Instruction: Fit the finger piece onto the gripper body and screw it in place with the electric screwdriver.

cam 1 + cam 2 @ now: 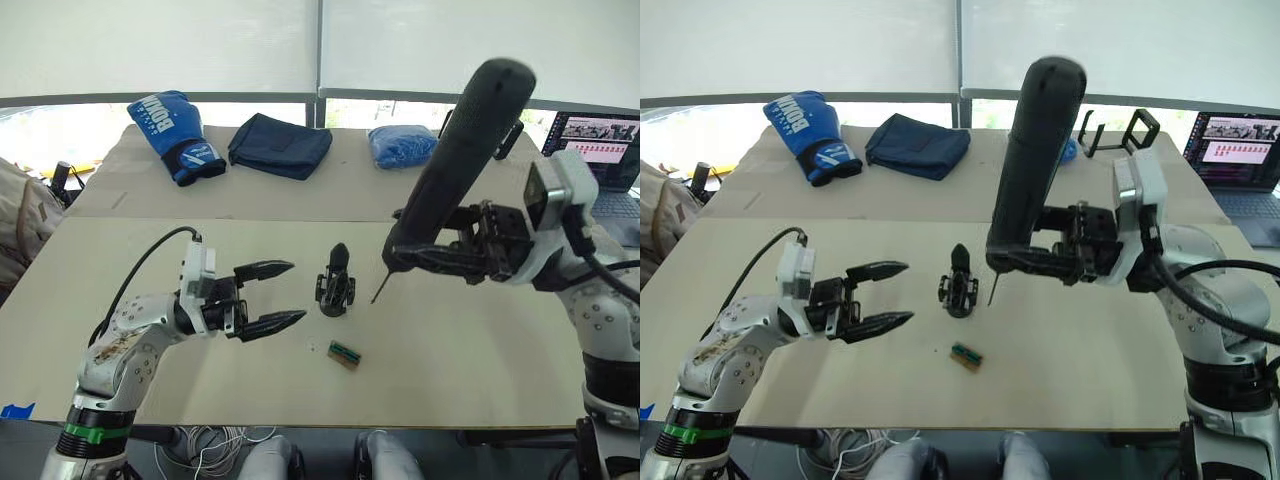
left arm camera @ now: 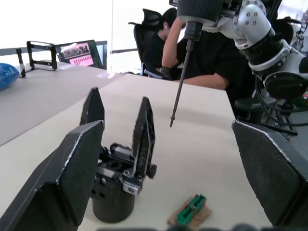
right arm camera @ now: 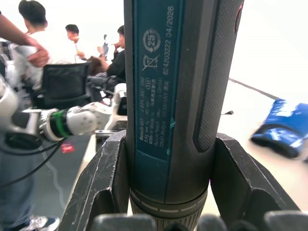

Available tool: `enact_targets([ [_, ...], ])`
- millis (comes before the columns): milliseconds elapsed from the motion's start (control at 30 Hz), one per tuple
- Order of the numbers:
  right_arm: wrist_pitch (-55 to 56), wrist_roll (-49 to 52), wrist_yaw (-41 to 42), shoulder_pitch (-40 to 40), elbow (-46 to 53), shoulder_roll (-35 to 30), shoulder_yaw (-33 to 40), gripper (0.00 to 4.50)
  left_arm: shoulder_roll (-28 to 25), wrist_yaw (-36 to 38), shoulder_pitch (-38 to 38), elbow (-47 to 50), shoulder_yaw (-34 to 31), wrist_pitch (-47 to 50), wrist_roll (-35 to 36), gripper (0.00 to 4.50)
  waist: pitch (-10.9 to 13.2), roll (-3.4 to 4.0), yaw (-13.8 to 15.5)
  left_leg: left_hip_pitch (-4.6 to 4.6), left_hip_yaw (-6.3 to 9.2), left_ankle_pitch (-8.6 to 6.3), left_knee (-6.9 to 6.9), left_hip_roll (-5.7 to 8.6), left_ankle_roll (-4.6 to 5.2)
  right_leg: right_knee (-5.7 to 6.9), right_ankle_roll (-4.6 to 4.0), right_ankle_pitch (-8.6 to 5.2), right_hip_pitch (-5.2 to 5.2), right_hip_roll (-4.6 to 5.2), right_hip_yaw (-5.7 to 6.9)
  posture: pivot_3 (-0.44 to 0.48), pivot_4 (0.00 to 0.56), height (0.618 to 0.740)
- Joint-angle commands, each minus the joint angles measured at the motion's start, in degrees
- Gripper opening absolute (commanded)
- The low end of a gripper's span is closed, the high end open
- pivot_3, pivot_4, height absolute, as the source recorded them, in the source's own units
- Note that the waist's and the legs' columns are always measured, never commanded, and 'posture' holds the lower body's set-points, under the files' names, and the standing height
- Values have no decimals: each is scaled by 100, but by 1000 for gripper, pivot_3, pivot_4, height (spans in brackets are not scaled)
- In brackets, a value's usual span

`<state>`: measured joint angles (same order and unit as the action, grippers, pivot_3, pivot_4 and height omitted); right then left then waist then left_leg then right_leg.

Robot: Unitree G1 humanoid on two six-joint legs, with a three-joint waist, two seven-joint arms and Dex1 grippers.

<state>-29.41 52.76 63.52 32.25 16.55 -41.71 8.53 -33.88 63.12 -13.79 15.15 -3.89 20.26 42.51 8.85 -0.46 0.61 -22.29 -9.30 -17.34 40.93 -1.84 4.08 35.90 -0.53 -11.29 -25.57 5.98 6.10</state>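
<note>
The gripper body [image 1: 336,287] stands upright in the middle of the beige table [image 1: 200,400]. Two pointed black fingers [image 2: 144,127] rise from it; I cannot tell which of them is the finger piece. My right gripper [image 1: 420,256] is shut on the electric screwdriver [image 1: 460,150], a thick black cylinder tilted up to the right. Its thin metal bit [image 1: 379,286] points down, with the tip in the air just right of the gripper body. My left gripper [image 1: 296,291] hovers open just left of the body, its fingers pointing at it with nothing between them.
A small green-and-brown block [image 1: 345,353] lies in front of the gripper body. On the far table are a blue boxing glove [image 1: 175,135], a folded navy cloth [image 1: 280,146] and a blue bag [image 1: 401,146]. A laptop [image 1: 598,150] stands at the right. People sit beyond the table.
</note>
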Motion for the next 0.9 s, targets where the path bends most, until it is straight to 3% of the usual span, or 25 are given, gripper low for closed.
enact_targets([
  [33, 196, -141, 27, 355, -323, 39, 198, 1931, 21, -138, -203, -41, -179, 79, 72, 4500, 0, 0, -2, 0, -2, 0, 0, 0, -1, 0, 0, 0, 0, -2, 0, 0, 150, 740],
  [467, 519, -948, -48, 1080, -1047, 845, -217, 1931, 60, -84, -720, -993, -29, -666, -894, 4500, 0, 0, -41, 2, -14, 8, -2, -4, -14, 4, 0, 0, -6, -28, -17, 0, 150, 740],
  [900, 493, -1152, -121, 1282, -1090, 1387, -378, 1931, 97, 101, -715, -1303, 134, -371, -957, 4500, 0, 1, -96, -2, -18, 11, -3, -6, -20, 9, 0, 0, -16, -32, -20, 0, 150, 740],
])
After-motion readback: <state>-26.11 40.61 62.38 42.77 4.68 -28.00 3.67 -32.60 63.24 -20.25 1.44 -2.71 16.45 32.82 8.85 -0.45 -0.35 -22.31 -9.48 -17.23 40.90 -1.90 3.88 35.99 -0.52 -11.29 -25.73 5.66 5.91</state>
